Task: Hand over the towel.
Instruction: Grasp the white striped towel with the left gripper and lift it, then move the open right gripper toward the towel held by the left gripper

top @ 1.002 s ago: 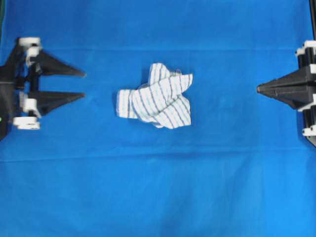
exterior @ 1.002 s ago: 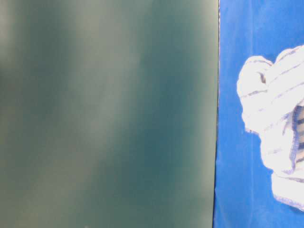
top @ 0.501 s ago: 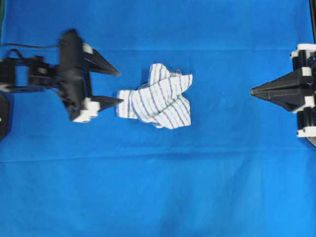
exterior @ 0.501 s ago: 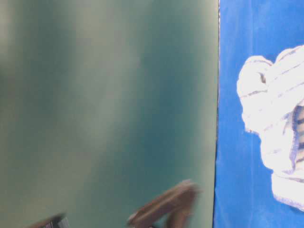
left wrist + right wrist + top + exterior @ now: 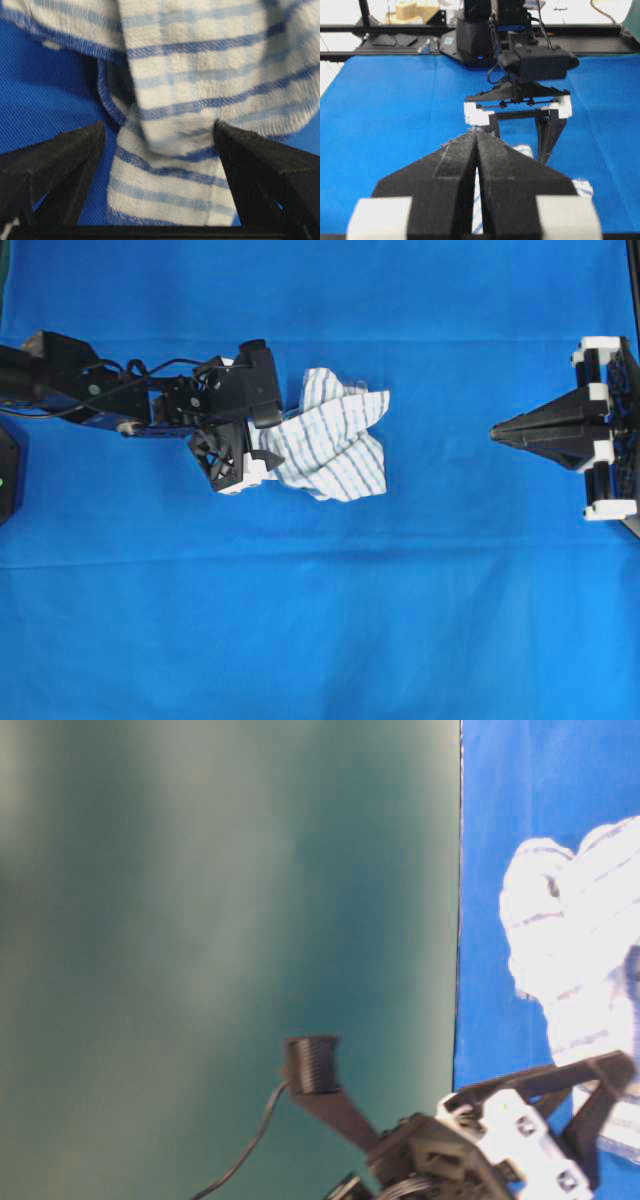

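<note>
Left claw wide, its fingers straddling the near fold of the towel; right claw pinched together, empty, well apart. Closing here may pinch only one loose layer, so the towel could slip free.

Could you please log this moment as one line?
left end effector: open, straddling towel | right end effector: shut, apart | towel on blue cloth

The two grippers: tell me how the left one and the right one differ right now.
The left gripper is open, its black fingers straddling the crumpled white blue-striped towel; the right gripper is shut, fingers pressed together with nothing between them. The left is at the towel's edge over the blue cloth; the right sits far off at the table's side. Both have black pointed fingers.
</note>
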Controlling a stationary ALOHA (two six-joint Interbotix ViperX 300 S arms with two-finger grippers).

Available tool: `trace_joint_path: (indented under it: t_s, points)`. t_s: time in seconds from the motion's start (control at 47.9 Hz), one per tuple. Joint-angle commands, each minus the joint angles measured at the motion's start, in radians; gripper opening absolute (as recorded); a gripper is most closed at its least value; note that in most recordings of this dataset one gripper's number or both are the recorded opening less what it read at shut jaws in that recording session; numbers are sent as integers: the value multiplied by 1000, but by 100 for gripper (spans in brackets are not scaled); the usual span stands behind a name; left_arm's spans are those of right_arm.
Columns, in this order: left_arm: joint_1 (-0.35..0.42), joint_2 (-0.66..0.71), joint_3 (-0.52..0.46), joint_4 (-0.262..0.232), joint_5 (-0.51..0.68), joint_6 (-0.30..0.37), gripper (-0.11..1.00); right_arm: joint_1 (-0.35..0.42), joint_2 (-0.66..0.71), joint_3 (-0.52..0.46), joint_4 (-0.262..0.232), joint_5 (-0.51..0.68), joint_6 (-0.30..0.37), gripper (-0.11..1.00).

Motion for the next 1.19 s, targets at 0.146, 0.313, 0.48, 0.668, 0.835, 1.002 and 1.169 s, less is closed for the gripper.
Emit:
trace_joint_path:
  t_s: [0.146, 0.313, 0.48, 0.668, 0.835, 1.002, 1.169]
  points:
    - [2, -2, -29, -2, 23, 11, 86, -2, 8, -26, 2, -6, 5, 0]
    - [-11, -61, -34, 3, 55, 29, 44, -2, 8, -26, 3, -9, 5, 0]
    - [-15, -189, -26, 3, 60, 49, 4, -2, 8, -26, 3, -11, 5, 0]
    - [-26, -391, -26, 3, 54, 71, 4, -2, 8, -28, 2, -14, 5, 0]
    - [-26, -537, -31, 3, 6, 81, 4, -2, 8, -28, 2, -32, 3, 0]
    - [-32, -600, -18, 3, -127, 81, 4, -2, 8, -26, 2, -46, 3, 0]
    - [-51, -595, -21, 3, -179, 81, 4, -2, 12, -26, 2, -69, 3, 0]
